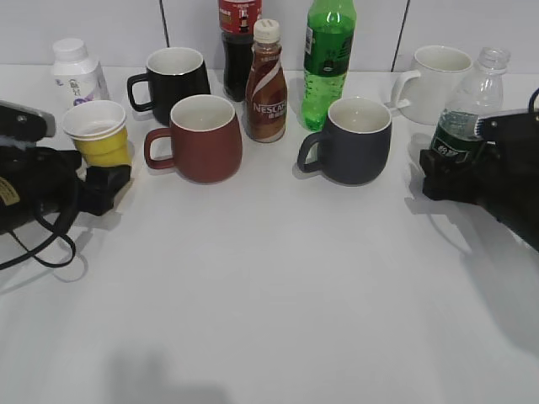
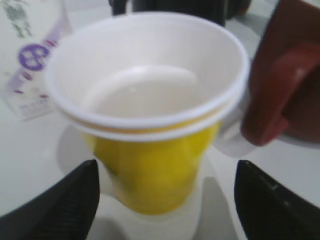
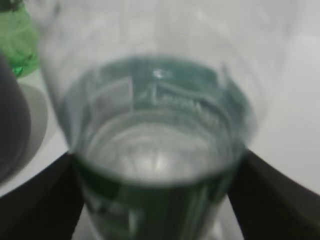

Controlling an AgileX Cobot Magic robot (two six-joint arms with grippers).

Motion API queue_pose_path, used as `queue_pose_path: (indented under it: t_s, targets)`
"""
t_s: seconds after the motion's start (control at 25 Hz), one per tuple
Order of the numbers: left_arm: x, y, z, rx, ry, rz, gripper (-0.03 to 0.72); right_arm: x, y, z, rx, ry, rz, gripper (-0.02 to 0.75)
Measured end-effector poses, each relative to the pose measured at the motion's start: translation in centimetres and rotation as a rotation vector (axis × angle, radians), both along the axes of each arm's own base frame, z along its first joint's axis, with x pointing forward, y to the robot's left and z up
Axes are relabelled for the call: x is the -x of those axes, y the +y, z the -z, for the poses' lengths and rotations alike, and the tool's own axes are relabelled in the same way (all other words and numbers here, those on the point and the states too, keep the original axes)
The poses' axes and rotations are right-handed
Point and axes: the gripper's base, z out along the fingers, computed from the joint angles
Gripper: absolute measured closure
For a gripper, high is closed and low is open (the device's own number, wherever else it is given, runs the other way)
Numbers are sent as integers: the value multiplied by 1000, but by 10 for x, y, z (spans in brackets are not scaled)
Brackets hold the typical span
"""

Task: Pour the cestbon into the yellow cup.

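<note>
Right wrist view: water inside cestbon [image 3: 157,150].

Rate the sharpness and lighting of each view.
Exterior view: sharp and evenly lit, soft shadows fall toward the camera, the Nescafe bottle label is legible. Left wrist view: the yellow cup is mildly soft, the background red mug blurrier. Right wrist view: the cestbon fills the frame, badly out of focus, its label print unreadable.
</note>
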Motion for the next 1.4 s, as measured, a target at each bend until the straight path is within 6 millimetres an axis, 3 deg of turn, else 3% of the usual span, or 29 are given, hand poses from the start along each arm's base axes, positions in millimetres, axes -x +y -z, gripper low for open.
queue_pose_path:
  t_s: [0.4, 0.76, 1.16, 1.4]
  targets:
    - [4, 1, -15, -10, 27, -39, 44, 18, -3, 7, -9, 46, 10, 114]
    - [9, 6, -14, -25, 127, -99, 45, 31, -6, 8, -37, 77, 33, 132]
    - [30, 2, -44, -32, 246, -143, 65, 43, -8, 2, -60, 153, 41, 142]
    - [53, 6, -75, 35, 306, -202, 82, 48, -5, -7, -56, 238, 8, 142]
